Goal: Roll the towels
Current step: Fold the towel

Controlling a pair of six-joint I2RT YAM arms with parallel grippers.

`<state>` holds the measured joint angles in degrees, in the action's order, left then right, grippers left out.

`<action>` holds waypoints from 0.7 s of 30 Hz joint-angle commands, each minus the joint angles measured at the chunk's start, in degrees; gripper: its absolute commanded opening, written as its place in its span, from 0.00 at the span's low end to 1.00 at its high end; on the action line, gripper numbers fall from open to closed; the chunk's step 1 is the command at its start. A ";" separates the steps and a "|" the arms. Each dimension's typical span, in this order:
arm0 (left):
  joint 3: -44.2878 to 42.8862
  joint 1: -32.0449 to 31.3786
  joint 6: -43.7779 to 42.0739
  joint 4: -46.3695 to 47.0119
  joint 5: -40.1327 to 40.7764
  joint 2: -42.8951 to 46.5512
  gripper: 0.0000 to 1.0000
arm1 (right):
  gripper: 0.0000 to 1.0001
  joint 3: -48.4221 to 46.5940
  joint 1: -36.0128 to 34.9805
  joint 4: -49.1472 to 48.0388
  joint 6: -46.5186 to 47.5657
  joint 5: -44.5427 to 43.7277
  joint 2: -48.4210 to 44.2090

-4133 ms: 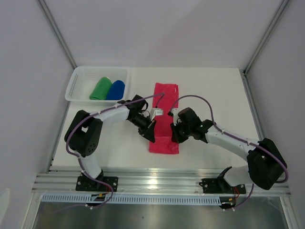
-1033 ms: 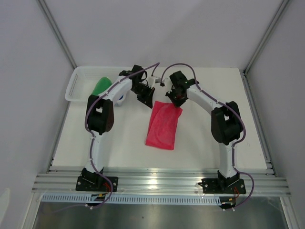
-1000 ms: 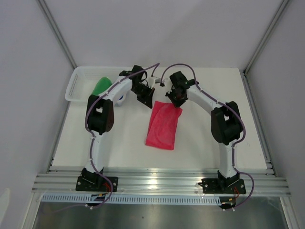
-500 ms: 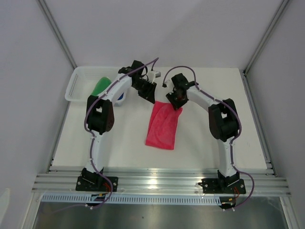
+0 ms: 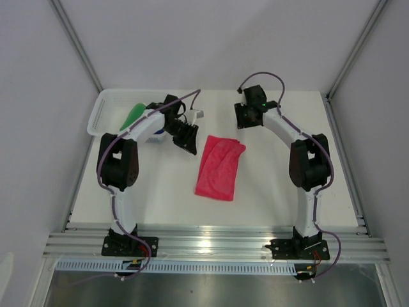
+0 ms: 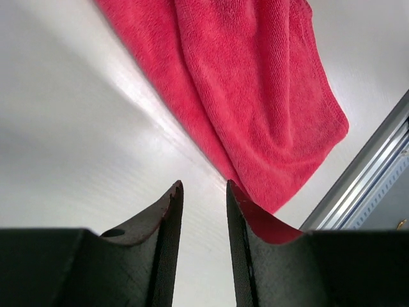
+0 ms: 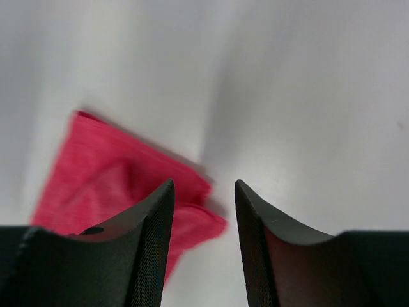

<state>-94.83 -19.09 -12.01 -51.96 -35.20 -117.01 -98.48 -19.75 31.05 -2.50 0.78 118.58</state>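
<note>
Seeing pink-red towel (image 5: 220, 167) flat, unrolled, skewed mid-table (image 5: 147, 192). Green towel (image 5: 133, 116) in white basket (image 5: 102, 112) far left, blue towel (image 5: 159, 133) barely showing beside it. Left gripper (image 5: 186, 139) just off pink-red towel's far-left corner, jaws parted, nothing between. Right gripper (image 5: 246, 118) beyond far-right corner, jaws parted, also empty.

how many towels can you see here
3: pink-red towel lying on the table, green towel in the basket, blue towel beside it, mostly hidden by the left arm.
</note>
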 commanded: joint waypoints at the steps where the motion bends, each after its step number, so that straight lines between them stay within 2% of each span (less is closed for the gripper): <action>1: 2.97 3.44 0.67 3.53 -1.10 8.18 0.37 | 0.46 -5.57 -7.57 -4.42 -3.56 -0.51 0.83; 7: 5.62 4.50 -0.56 3.09 -0.91 10.31 0.37 | 0.48 -14.89 -9.61 4.36 -2.77 -2.86 11.22; 16: 5.71 4.59 -0.30 3.45 -2.68 9.87 0.37 | 0.48 -13.41 -8.90 6.39 -0.93 4.14 13.51; 21: 5.62 4.59 -0.38 3.36 -2.94 9.96 0.36 | 0.43 -12.09 -8.90 6.13 -1.36 6.95 13.69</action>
<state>-88.38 -14.39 -12.08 -48.97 -36.38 -108.36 -111.15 -27.99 37.12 -4.25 4.97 132.60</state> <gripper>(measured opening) 0.364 0.442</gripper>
